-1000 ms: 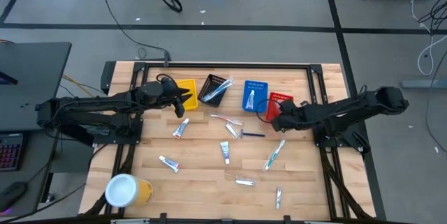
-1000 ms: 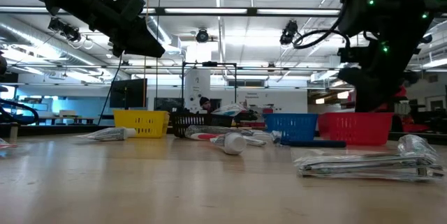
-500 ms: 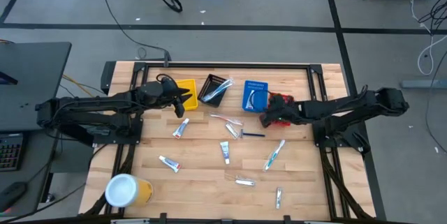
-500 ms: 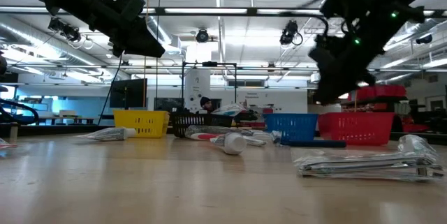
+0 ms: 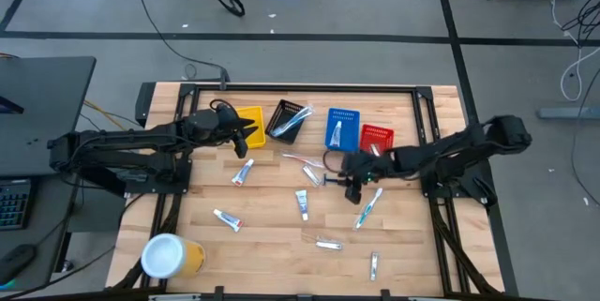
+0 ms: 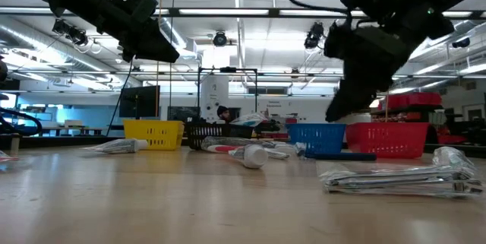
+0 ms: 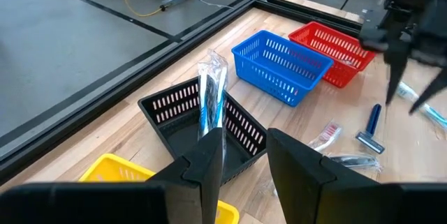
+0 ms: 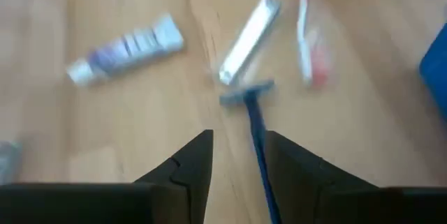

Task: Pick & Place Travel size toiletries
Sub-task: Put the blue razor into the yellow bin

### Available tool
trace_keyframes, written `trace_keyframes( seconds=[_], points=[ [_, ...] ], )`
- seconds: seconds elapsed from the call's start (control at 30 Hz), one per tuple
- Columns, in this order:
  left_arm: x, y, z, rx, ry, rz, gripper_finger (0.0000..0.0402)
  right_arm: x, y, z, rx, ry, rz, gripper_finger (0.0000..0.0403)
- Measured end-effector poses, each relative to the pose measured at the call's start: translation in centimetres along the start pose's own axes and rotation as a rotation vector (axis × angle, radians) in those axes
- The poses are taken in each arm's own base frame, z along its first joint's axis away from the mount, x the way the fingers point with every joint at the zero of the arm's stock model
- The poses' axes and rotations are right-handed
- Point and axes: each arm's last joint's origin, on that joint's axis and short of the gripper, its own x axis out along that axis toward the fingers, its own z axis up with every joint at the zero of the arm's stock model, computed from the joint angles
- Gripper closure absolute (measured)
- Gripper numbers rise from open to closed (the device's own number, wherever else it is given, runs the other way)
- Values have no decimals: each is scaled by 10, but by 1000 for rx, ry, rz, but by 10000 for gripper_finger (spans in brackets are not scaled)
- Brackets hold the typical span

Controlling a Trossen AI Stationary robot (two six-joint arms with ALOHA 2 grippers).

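While the left tool (image 5: 251, 132) hangs over the yellow basket (image 5: 249, 116) at the far left of the basket row, its fingers (image 7: 209, 155) stand a little apart with nothing between them. Just beyond that tool sits the black basket (image 7: 198, 123), with a clear-wrapped toothbrush (image 7: 211, 97) leaning upright against its wall. Below the left tool, toward the front edge of the tabletop (image 5: 272, 245), lies a white tube (image 5: 243, 172), and farther forward another small tube (image 5: 228, 219), near the big yellow cup (image 5: 171, 256) at the front left corner.

Between the two tools lie a red-and-white toothbrush (image 5: 304, 159) and a silvery sachet (image 5: 312, 177), with a third tube (image 5: 302, 204) toward the front and a further sachet (image 5: 329, 243) nearer the front edge.

To the right, the right tool (image 5: 351, 188) is poised low over the middle of the tabletop, released, its fingers (image 8: 192, 160) spread on either side of a dark blue razor (image 8: 255, 128) without gripping it. The razor lies flat on the wood, its head pointing away from the tool toward the sachet. Behind this tool stand the blue basket (image 5: 341, 127) and the red basket (image 5: 376, 136). Just right of the tool lies a blue-white toothbrush (image 5: 368, 208), and a small sachet (image 5: 373, 265) lies near the front edge.
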Motion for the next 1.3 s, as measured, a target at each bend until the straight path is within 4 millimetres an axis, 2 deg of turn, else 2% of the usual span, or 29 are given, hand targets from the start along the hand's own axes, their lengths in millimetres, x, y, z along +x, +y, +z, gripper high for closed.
trace_keyframes(
  seconds=[0.13, 0.27, 0.47, 0.6, 0.83, 0.93, 1.03, 1.3],
  points=[
    [0, 0, 0, 0, 0, 0, 281, 16, -4, -14, -23, 87, -105, 263],
    [0, 0, 0, 0, 0, 0, 281, 24, -6, -18, -47, 109, -137, 263],
    [0, 0, 0, 0, 0, 0, 281, 29, -5, -23, -79, 163, -82, 263],
    [0, 0, 0, 0, -1, 0, 281, 29, -6, -25, -107, 185, -104, 266],
    [0, 0, 0, -4, 0, 0, 281, 30, -7, -24, -195, 171, -124, 330],
    [0, 0, 0, -3, 0, 0, 281, 30, -6, -23, -203, 153, -120, 354],
    [0, 0, 0, -3, 0, 0, 281, 32, -4, -19, -180, 104, -96, 362],
    [0, 0, 0, -3, 0, -3, 281, 25, 7, 10, -133, -174, 14, 365]
  ],
)
